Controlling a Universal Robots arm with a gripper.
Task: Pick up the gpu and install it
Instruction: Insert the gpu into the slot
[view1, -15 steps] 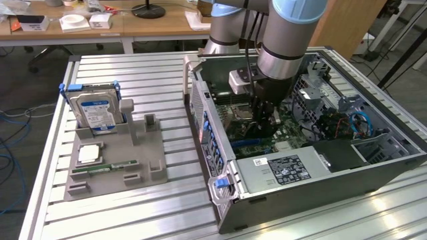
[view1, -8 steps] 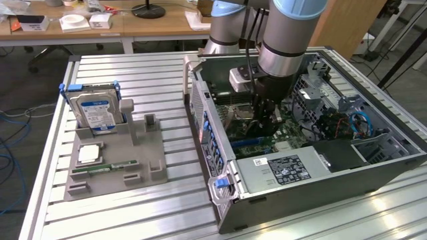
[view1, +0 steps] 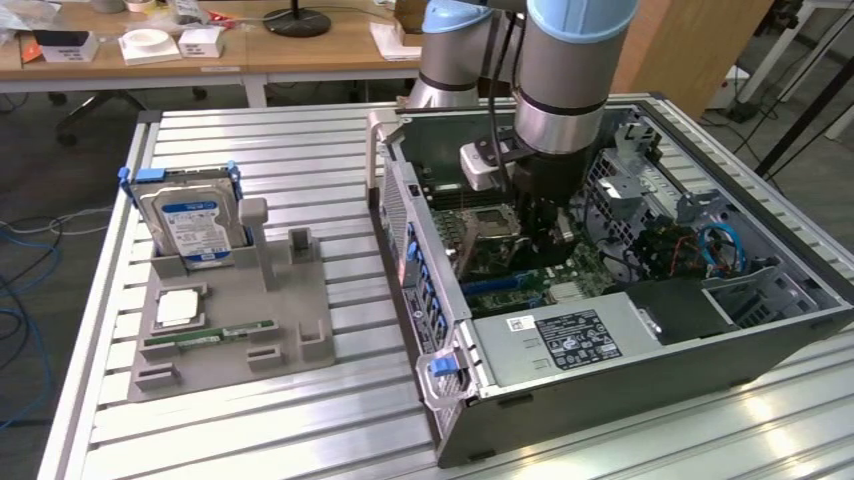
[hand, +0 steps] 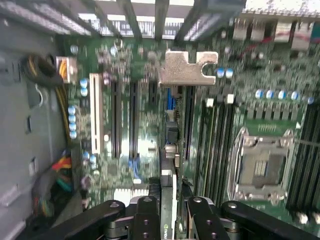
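The arm (view1: 567, 90) is seen reaching down into the open case (view1: 627, 330), which lies on its side on the slatted bench (view1: 267, 420). The jaws (view1: 550, 235) are set low inside the case, just above the board (view1: 534, 275), near the CPU socket (view1: 489, 215).

In the wrist view the jaws (hand: 167, 210) are seen partly closed on the gpu (hand: 169, 165), which is held edge-on between the two black fingers (hand: 147, 215). The card is gripped by its upper edge and stands upright over the board (hand: 130, 170), with its silver bracket (hand: 186, 67) at the far end, close to the rear grille of the case. The card is lined up along the row of expansion slots, beside a long black slot (hand: 189, 120) and well apart from the white slot (hand: 94, 115). Whether its lower edge is already seated in a slot cannot be told. The CPU socket (hand: 262, 170) lies to one side of the card, and a bundle of coloured cables (hand: 60, 175) to the other.

On the bench, at the exterior view's left, a grey fixture (view1: 234, 320) is seen. A hard drive (view1: 190, 220) stands upright in it, and a memory stick (view1: 210, 332) lies flat near its front.
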